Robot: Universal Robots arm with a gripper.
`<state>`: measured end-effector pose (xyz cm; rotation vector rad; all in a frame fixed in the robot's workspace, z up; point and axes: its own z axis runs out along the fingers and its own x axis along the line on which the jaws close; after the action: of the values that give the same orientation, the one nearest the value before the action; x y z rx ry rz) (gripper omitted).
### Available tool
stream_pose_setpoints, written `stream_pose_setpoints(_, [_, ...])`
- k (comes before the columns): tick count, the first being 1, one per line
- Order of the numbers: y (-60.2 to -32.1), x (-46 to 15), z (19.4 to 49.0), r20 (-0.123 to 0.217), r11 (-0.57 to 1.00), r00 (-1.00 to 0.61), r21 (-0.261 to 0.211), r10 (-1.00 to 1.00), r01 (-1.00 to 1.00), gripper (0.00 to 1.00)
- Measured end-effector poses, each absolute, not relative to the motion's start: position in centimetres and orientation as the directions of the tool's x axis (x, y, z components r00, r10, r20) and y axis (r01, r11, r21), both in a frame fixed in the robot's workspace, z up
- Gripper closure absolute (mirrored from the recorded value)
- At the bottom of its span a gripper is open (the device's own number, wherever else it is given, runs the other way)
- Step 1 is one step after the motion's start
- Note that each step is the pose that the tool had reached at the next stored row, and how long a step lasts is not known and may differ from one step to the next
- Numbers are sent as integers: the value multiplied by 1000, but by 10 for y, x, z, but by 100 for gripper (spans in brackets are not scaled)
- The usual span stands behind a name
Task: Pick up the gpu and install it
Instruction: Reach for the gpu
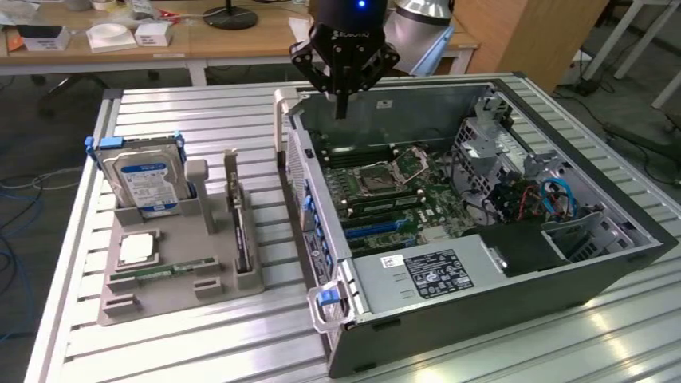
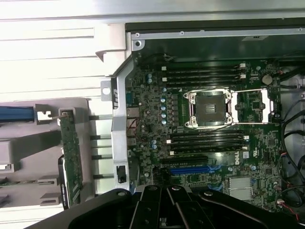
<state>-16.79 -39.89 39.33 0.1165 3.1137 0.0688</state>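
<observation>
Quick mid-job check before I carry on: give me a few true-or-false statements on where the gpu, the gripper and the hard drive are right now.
1. The gripper holds the gpu. False: the gripper is shut on nothing, above the open case.
2. The gpu stands edge-on in the grey holder outside the case. True.
3. The hard drive sits inside the case. False: the hard drive stands in the grey holder.
4. The motherboard lies exposed in the case. True.
</observation>
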Motion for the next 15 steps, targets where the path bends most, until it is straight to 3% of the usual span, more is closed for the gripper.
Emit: stream_pose_setpoints(15, [-399,-192,393,-23,996,-997,45,75,74,90])
